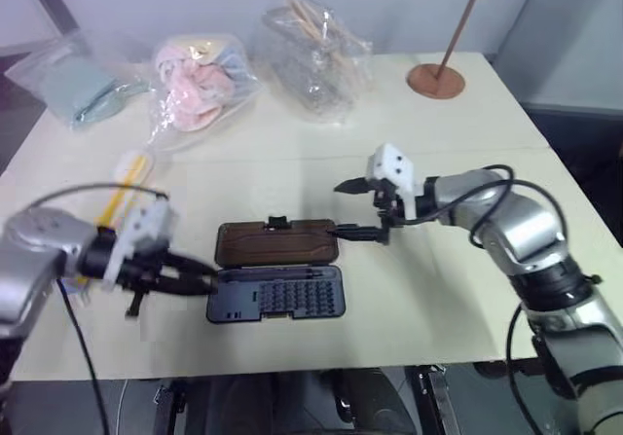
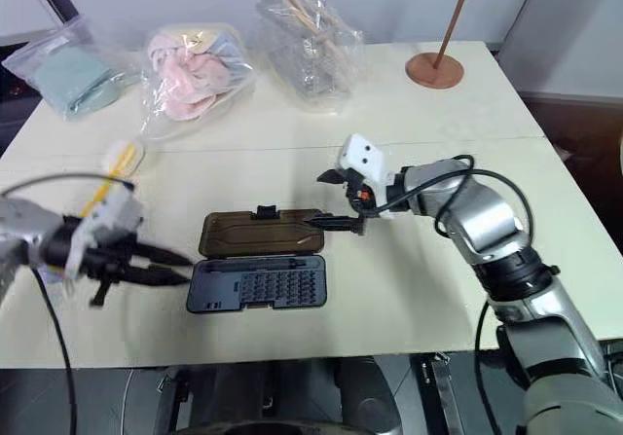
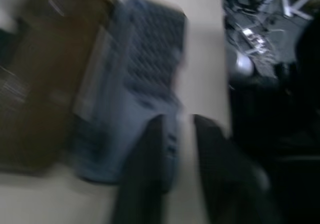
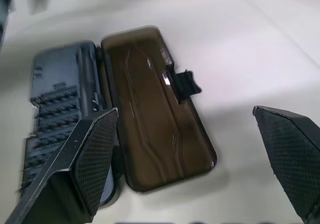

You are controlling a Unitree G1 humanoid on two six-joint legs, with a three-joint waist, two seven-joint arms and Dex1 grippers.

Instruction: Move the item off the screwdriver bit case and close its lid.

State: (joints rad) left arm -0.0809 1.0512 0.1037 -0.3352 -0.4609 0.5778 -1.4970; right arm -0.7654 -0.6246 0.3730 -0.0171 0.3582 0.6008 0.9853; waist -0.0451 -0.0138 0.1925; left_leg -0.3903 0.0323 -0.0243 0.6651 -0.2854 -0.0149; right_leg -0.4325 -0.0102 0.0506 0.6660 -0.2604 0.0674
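left eye view: a pale table holds the screwdriver bit case lying open near its front edge, the smoky-brown lid flat behind the tray. the right gripper, fingers spread wide, hovers at the lid's right end. the left gripper, fingers slightly apart and empty, sits left of the tray. the yellow-handled brush lies further left, off the case.

Head stereo pair looked fwd and down over worktop from above, whole top in view. L and R wrist cams sat close, low, along own tool. All four shared the open screwdriver bit case.
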